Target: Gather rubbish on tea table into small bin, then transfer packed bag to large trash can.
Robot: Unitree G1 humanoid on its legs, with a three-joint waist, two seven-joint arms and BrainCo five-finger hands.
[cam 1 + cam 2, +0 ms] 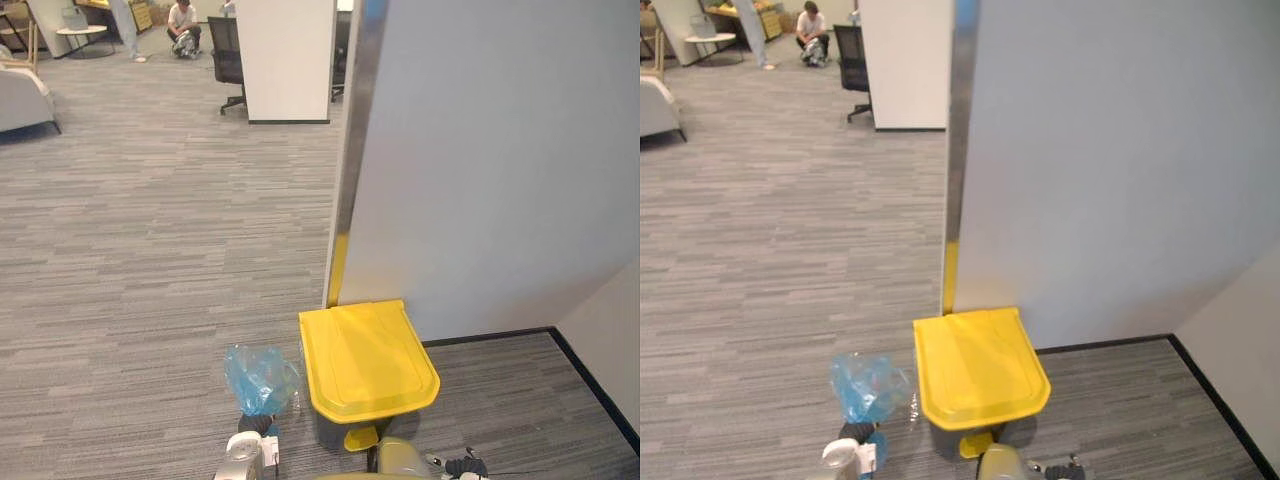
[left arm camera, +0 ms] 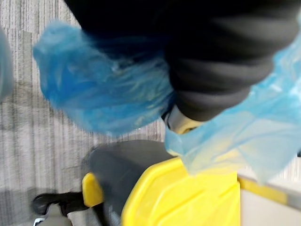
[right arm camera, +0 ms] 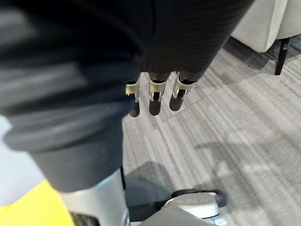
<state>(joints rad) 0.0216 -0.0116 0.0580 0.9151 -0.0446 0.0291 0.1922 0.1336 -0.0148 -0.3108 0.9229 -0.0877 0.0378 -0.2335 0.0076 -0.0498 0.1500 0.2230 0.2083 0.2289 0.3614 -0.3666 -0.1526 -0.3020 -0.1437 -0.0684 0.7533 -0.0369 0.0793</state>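
Draping left hand (image 2: 211, 80), blue bag (image 1: 260, 376) hangs beside yellow-lidded bin (image 1: 365, 360).

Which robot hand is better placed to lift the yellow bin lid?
Right: the right robot hand is open and empty; the left robot hand is busy with the blue bag beside the yellow lid.

Grey striped carpet (image 1: 150, 250) covers the floor. A pale partition wall (image 1: 500, 150) with a metal edge strip (image 1: 355, 150) fills the 1 to 3 o'clock side. At 12 o'clock stands a white pillar (image 1: 285, 60), with a black office chair (image 1: 228, 55) just beside it. A person (image 1: 183, 28) crouches at 11 o'clock, and a grey sofa (image 1: 22, 95) sits at 10 o'clock.
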